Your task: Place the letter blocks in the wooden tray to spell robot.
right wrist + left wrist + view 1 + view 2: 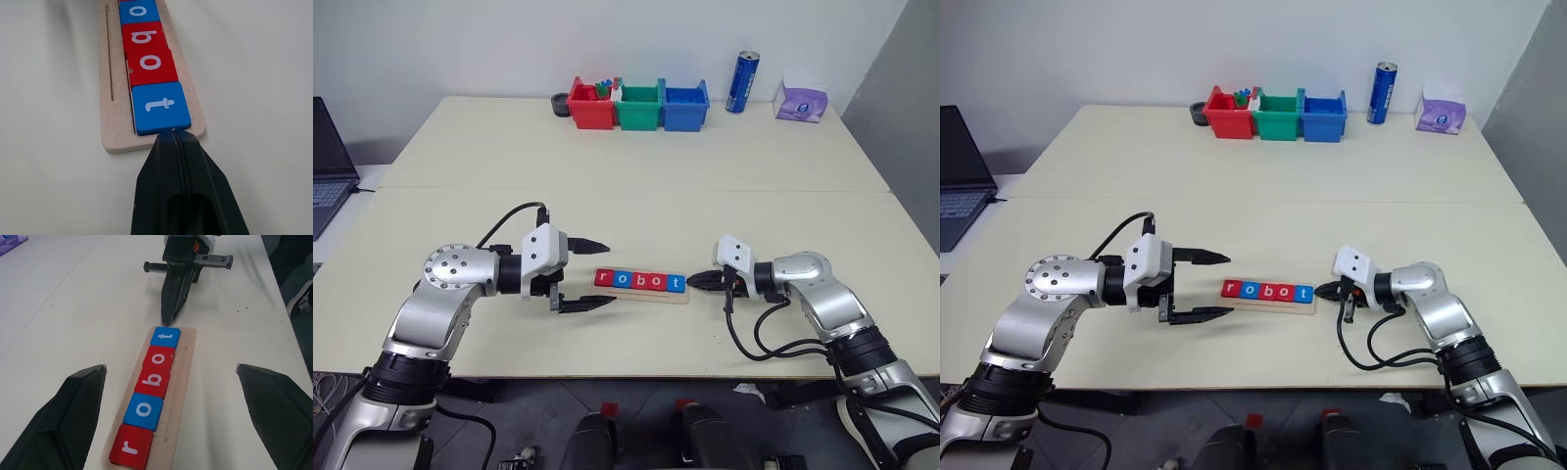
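The wooden tray (683, 297) lies on the table between my two arms. Five letter blocks (640, 280) sit in a row on it, reading r, o, b, o, t in red, blue, red, red, blue. In the left wrist view the red r block (130, 447) is closest and the blue t block (165, 337) farthest. My left gripper (590, 273) hangs open just left of the tray's r end, with nothing between its fingers. My right gripper (697, 281) is shut, its tip touching the outer edge of the t block (159, 106).
Red (590, 106), green (639, 107) and blue (685, 107) plastic bins stand in a row at the table's far edge. A blue can (742, 82) and a purple tissue pack (800, 102) are to their right. A laptop (328, 166) sits at the far left.
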Available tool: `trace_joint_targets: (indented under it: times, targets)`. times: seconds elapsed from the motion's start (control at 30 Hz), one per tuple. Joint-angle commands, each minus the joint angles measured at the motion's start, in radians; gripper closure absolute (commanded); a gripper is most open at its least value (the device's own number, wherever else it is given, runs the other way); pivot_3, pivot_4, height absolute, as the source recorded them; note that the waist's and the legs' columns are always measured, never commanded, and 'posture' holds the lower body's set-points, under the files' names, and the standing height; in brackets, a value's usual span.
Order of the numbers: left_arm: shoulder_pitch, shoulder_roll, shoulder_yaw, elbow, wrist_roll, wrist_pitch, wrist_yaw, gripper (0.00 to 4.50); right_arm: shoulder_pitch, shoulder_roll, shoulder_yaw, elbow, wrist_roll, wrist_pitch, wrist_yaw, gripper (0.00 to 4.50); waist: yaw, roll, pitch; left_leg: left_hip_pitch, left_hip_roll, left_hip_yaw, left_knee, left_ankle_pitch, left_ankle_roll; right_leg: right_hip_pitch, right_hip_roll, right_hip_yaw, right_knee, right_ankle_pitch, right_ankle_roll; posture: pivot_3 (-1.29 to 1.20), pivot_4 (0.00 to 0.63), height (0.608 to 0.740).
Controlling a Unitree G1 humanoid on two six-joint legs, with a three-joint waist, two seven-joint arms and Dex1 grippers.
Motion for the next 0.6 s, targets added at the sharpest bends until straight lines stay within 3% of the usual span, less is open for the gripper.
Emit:
trace_joint_targets:
  times: [0.03,0.6]
  targets:
    - [-0.010,0.012,0.026,-0.022,-0.008,-0.002,0.009,0.00,-0.018,0.003,-0.003,-0.025,-0.001,-0.014,0.000,4.49,0.000,0.000,0.000,0.000,0.000,0.000,0.000,0.000,0.000,0.000,0.000,0.000,0.000,0.000,0.000,0.00,0.150,0.740]
    - [0.004,0.020,0.032,-0.031,-0.013,0.004,0.020,0.00,-0.034,0.034,0.001,-0.018,-0.007,-0.013,-0.006,4.49,0.000,0.000,0.000,0.000,0.000,0.000,0.000,0.000,0.000,0.000,0.000,0.000,0.000,0.000,0.000,0.00,0.150,0.740]
